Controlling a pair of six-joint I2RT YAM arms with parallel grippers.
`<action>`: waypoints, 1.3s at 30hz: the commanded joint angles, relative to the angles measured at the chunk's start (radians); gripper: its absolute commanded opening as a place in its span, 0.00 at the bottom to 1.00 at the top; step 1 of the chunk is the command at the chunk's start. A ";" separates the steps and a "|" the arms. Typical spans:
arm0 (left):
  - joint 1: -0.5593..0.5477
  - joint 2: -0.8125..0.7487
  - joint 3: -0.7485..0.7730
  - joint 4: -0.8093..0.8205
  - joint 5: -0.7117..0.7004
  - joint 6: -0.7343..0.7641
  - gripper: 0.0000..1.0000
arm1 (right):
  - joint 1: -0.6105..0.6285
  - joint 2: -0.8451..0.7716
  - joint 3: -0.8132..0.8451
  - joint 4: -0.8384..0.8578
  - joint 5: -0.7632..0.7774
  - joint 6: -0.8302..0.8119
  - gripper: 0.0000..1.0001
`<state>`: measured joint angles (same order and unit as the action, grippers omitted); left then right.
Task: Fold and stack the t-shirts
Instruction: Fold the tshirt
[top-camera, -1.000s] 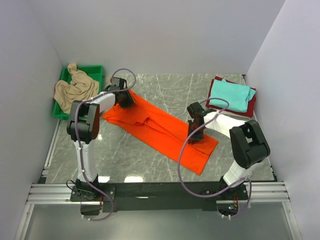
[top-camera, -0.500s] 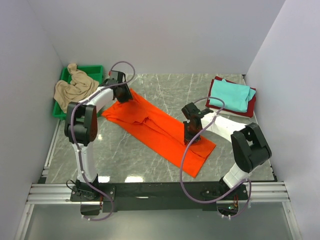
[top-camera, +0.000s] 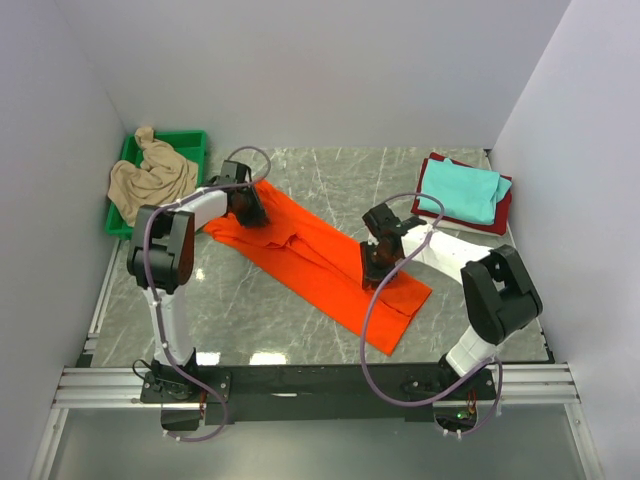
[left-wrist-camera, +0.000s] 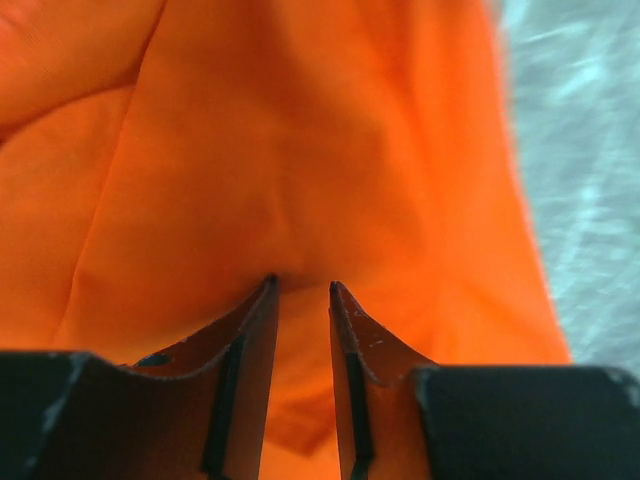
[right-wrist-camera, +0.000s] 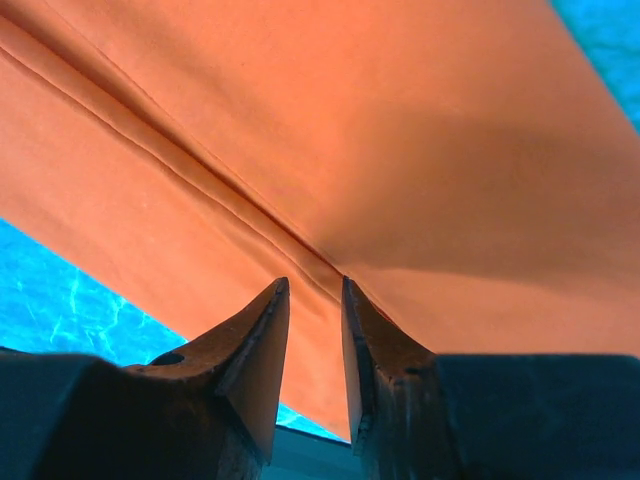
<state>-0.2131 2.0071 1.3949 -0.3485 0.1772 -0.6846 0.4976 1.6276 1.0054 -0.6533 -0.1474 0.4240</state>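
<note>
Both my grippers are part open over the orange t-shirt, which lies as a long diagonal strip across the marble table.

Nearest me, the right gripper has its jaws drawn to a narrow gap over a fold ridge toward the shirt's lower right end. Further out, the left gripper is closing over the cloth at the upper left end, jaws equally narrow. At the back, a beige t-shirt is heaped in the green tray on the left, and a folded teal t-shirt sits on a dark red t-shirt on the right.
</note>
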 joint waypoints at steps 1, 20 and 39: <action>-0.005 0.050 0.004 0.014 0.044 -0.001 0.33 | 0.004 0.029 -0.007 0.026 -0.035 -0.027 0.35; -0.005 0.308 0.322 -0.101 0.027 0.123 0.31 | 0.071 0.158 0.027 0.007 0.007 -0.024 0.35; -0.011 0.518 0.570 -0.004 0.242 0.204 0.35 | 0.240 0.247 0.131 0.061 -0.195 0.139 0.35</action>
<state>-0.2195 2.4401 1.9553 -0.3470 0.4263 -0.5335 0.7147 1.8252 1.1164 -0.5838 -0.3210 0.5343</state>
